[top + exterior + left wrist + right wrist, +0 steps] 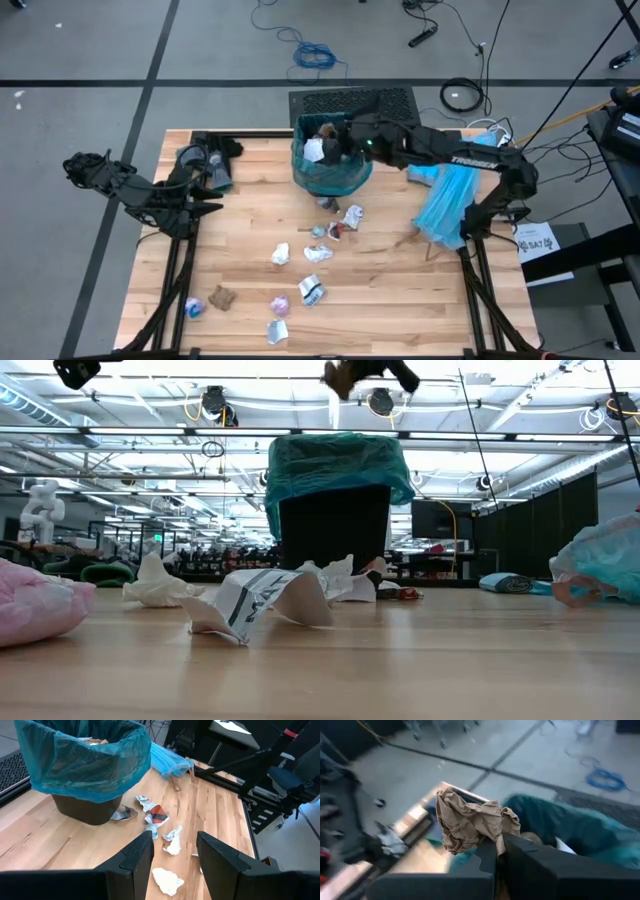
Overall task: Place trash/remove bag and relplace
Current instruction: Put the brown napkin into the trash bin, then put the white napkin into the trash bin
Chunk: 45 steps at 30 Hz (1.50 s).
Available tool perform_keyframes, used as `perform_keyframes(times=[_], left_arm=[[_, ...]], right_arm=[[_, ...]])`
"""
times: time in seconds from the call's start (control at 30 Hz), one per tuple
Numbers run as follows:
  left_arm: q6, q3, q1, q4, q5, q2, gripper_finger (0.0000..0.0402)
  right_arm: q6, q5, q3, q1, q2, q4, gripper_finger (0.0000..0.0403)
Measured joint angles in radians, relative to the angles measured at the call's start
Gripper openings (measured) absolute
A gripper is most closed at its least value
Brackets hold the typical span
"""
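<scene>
Brown paper wad [470,822] sits clenched in the right pincer [497,852] above the teal bag [330,165], positioned for dropping in; left pincer [172,855] waits released over the desk [400,300].

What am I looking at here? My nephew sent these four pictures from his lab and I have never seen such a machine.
It is a robot with two dark arms at a wooden table. One picture looks straight down, one looks level across the tabletop, and two come from cameras on the wrists. A black bin lined with a teal bag stands at the far side; crumpled scraps of trash lie scattered, and a paler blue bag lies to the right. The right gripper, above the bin, is shut on a brown paper wad. The left gripper waits open at the left.
</scene>
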<state>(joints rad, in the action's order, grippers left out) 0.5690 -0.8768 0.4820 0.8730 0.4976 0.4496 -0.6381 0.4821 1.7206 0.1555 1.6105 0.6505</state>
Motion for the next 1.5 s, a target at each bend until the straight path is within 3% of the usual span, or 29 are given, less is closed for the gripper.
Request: perform_keyframes(times=[0.17,0.37,0.57,0.77,1.13,1.33,1.5], left_arm=[[0.0,0.0,0.0,0.0,0.0,0.0,0.0154],[0.0,0.0,0.0,0.0,0.0,0.0,0.0154],[0.0,0.0,0.0,0.0,0.0,0.0,0.0154],[-0.008,0.0,0.0,0.0,0.0,0.0,0.0154],[-0.007,0.0,0.0,-0.005,0.03,0.0,0.0154],[-0.004,0.0,0.0,-0.004,0.031,0.0,0.0154],[-0.001,0.0,0.0,-0.004,0.031,0.0,0.0154]], right_arm=[[-0.004,-0.179,0.0,0.066,0.058,0.061,0.0016],[-0.006,-0.33,0.0,0.101,0.14,0.045,0.0085],[-0.003,-0.324,-0.001,0.101,0.157,0.04,0.0158],[-0.011,-0.328,-0.001,0.121,0.142,0.04,0.0197],[-0.029,-0.329,-0.001,0.091,-0.029,0.095,0.0193],[-0.09,-0.317,0.0,0.01,-0.141,0.212,0.0192],[-0.181,-0.231,0.0,-0.099,-0.187,0.351,0.0192]])
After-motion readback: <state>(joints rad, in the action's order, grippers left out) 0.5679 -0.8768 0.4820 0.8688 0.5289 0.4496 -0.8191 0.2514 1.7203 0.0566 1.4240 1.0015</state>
